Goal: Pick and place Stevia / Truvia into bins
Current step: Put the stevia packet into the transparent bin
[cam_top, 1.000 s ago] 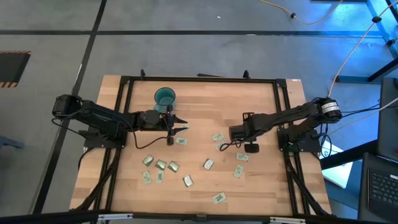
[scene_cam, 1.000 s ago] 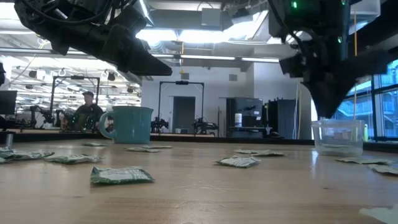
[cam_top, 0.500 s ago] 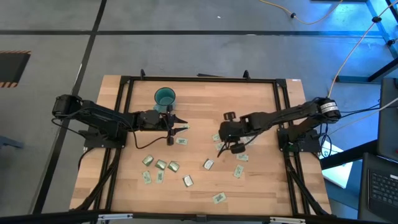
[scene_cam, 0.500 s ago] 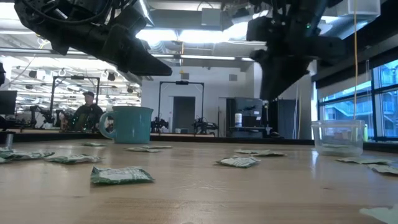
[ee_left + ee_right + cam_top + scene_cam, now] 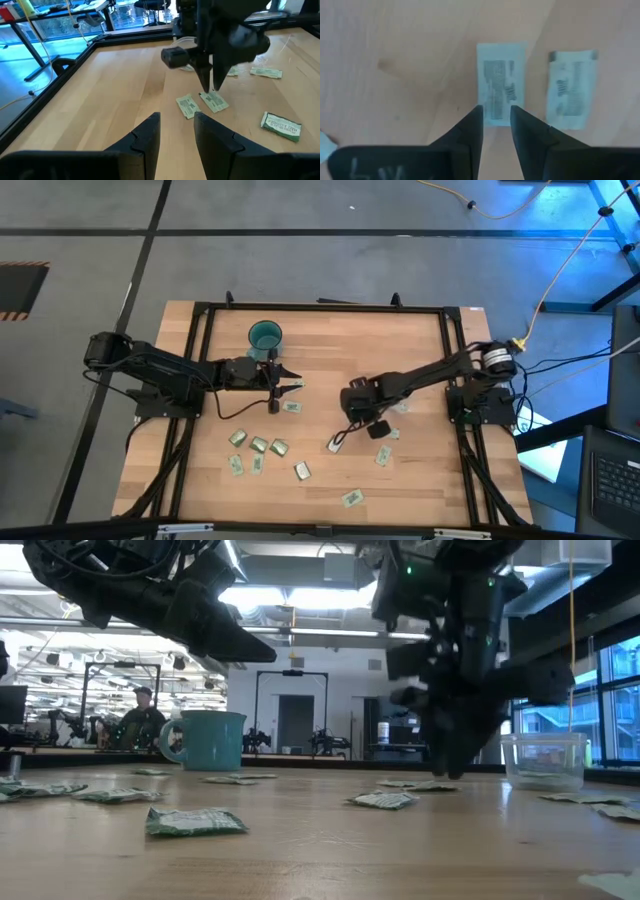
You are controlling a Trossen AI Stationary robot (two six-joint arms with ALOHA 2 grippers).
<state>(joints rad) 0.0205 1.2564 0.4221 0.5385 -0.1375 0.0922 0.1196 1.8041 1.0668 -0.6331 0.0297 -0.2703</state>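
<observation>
Most of the job remains: about a dozen sachets lie scattered on the counter [image 5: 400,340], and I cannot tell whether any are in the teal cup [image 5: 265,336] or the clear cup [image 5: 544,760]. The right gripper [image 5: 350,420] points down over a pale green-and-white sachet [image 5: 499,82], fingers slightly parted, gripping nothing. The left gripper [image 5: 290,382] hovers parted and empty near the teal cup.

My fingers [image 5: 465,135] are matt dark plastic. Below me the table [image 5: 330,340] is smooth pale wood, and the sachets [image 5: 501,82] are crinkled printed paper.
</observation>
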